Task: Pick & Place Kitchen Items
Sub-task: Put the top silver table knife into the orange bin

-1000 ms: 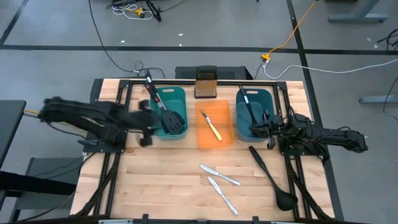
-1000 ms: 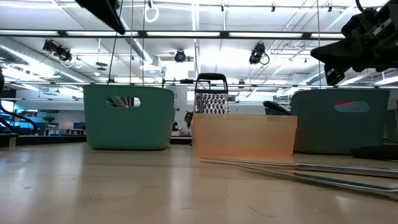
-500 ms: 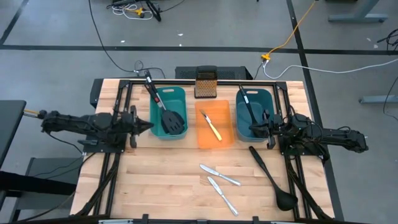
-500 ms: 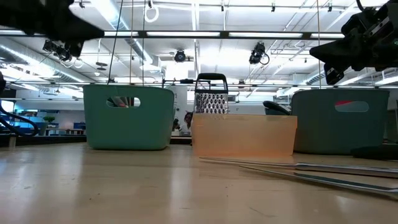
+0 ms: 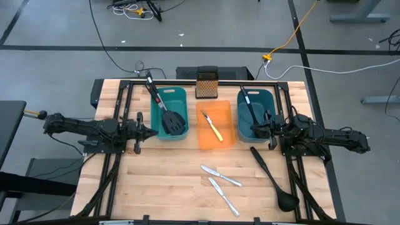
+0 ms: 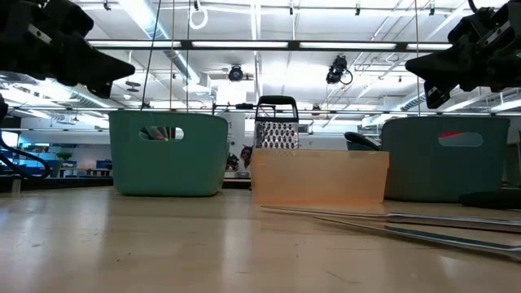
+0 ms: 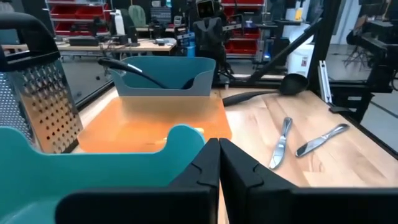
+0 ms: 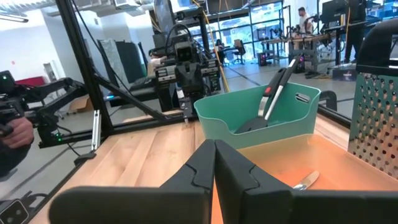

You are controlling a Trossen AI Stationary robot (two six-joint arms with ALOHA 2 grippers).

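Observation:
A black slotted spatula (image 5: pixel 170 117) lies in the left teal bin (image 5: pixel 182 94), its handle leaning out over the far rim; it also shows in the right wrist view (image 8: pixel 272 96). A yellow-handled knife (image 5: pixel 215 129) lies in the orange bin (image 5: pixel 204 139). A long black utensil (image 5: pixel 250 107) lies in the right teal bin (image 5: pixel 270 95). A black ladle (image 5: pixel 272 179) and two silver knives (image 5: pixel 220 176) (image 5: pixel 224 197) lie flat on the table. My left gripper (image 5: pixel 154 132) is shut and empty, just left of the left bin. My right gripper (image 5: pixel 252 130) is shut and empty at the right bin's near side.
An upright metal box grater (image 5: pixel 207 84) stands behind the orange bin at the far edge. Dark frame rails (image 5: pixel 119 100) run along both sides of the table. Bare wood (image 5: pixel 169 181) lies in front of the bins, to the left of the knives.
My left gripper has come down from high over the left bin's near side and settled level just left of the bin, its arm stretched out low. The spatula stays in the bin. My right arm has kept still.

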